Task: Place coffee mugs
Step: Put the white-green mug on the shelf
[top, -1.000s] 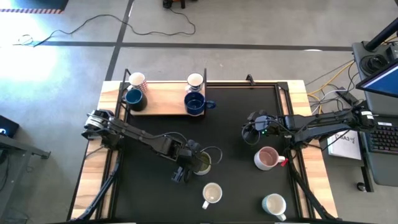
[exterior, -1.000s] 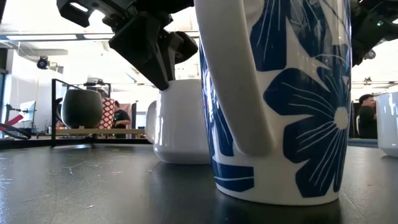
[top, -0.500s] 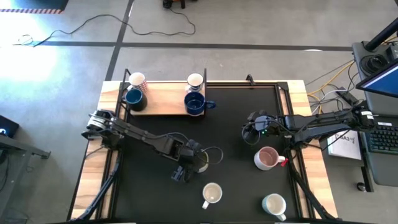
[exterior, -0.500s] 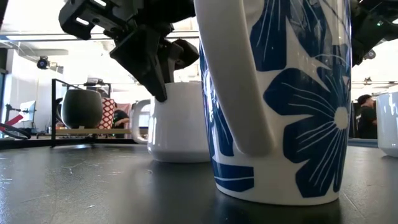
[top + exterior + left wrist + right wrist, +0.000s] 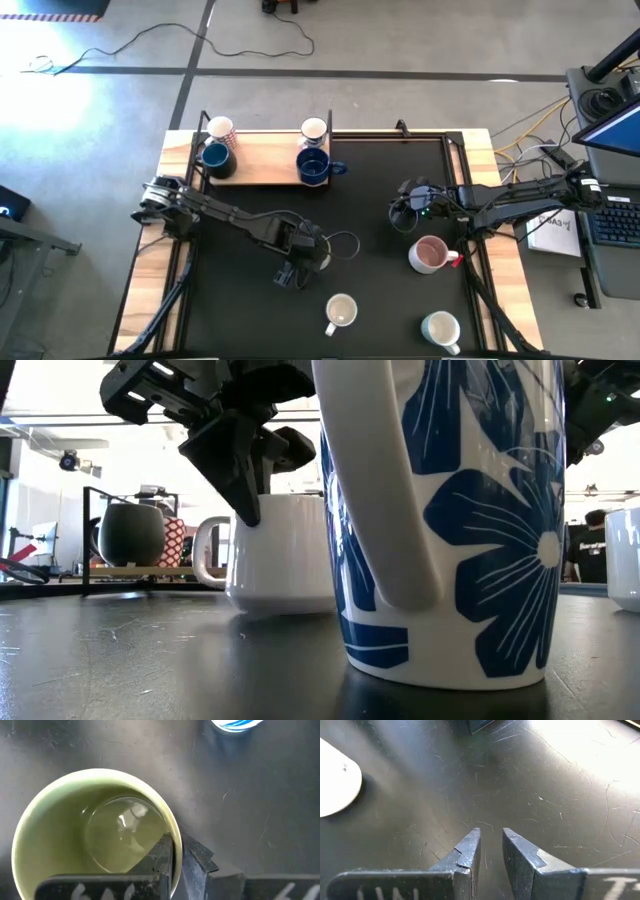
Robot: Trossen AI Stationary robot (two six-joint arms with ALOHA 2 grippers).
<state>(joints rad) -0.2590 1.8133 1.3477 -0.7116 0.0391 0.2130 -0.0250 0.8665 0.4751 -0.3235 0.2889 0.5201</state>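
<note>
The left gripper [image 5: 312, 252] has just pinched shut on the rim of the olive-lined mug [image 5: 95, 827]: a moment ago its fingers straddled the wall loosely, and now the left wrist view shows 1 finger inside the green bowl and the other outside, tight on the lip. From table height the same white-bodied mug [image 5: 275, 555] has turned and slid left and a little away, its handle now swung clear out to the side, and its base looks barely off the black mat [image 5: 380, 300] or just skimming it; I cannot tell which. I take that to mean the pick is made and the carry is starting, probably toward the wooden shelf [image 5: 262, 172] at the back left, where 2 dark blue mugs [image 5: 214, 156] [image 5: 313, 167] and 2 pale printed ones [image 5: 220, 128] [image 5: 313, 129] already stand. The right gripper [image 5: 490, 851] waits low over bare mat on the right side, fingers a little apart and holding nothing, just beside the pink mug [image 5: 429, 254]. A cream mug [image 5: 340, 312] and a white mug with a blue flower print [image 5: 440, 328] stand near the front edge, so 4 mugs, counting the held one, remain off the shelf. A rim pinch with the handle out sideways could let the mug swing.
</note>
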